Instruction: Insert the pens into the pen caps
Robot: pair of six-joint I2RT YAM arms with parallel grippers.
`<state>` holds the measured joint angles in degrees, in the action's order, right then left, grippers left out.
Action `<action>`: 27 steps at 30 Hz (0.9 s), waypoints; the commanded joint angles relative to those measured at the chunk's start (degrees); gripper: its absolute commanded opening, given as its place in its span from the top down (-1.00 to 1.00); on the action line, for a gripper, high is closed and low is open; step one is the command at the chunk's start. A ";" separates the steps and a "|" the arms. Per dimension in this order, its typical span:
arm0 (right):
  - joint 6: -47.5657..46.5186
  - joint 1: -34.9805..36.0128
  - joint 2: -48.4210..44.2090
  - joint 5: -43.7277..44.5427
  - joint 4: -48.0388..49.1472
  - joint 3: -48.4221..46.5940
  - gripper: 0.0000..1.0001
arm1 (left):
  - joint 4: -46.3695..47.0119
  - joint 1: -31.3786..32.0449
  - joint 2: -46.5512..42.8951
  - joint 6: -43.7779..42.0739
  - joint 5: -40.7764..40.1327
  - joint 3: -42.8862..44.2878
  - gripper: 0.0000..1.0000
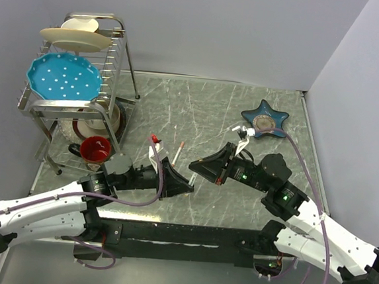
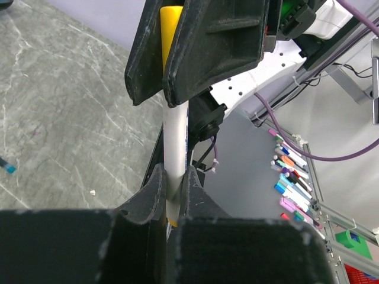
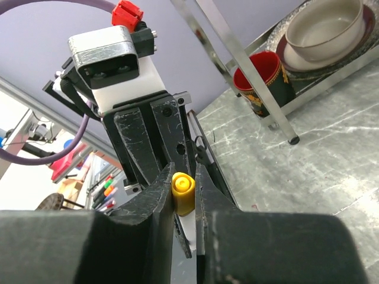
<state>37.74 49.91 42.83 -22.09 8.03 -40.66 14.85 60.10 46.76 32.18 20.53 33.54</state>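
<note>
Right hand (image 3: 185, 204) around cylindrical cap (image 3: 183, 187) (yellow)

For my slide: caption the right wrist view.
Right gripper pinches yellow cap at the end of left gripper's white pen.

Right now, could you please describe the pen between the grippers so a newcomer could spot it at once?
Look just over the middle of the grey marbled table. The pen bridges the two arms there: the left gripper pinches its white barrel, and the right gripper flanks its yellow end. The neighbouring pen lies loose on the table and is red-tipped.
</note>
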 commanded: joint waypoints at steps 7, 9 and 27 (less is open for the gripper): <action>-0.55 1.33 -5.30 1.34 -1.17 0.59 0.17 | 3.17 0.02 1.05 -0.63 -0.14 4.16 0.98; -1.00 1.33 -5.56 1.78 -1.70 -0.64 0.01 | 2.12 0.11 1.05 -0.98 -0.76 4.60 0.98; -5.22 1.42 -0.38 4.69 -6.80 -11.81 -0.47 | 3.16 0.02 -2.11 0.60 1.44 2.50 0.98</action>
<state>34.04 50.87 41.87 -17.98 0.67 -50.61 15.20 60.20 45.67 32.23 20.75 35.33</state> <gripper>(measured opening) 0.738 0.071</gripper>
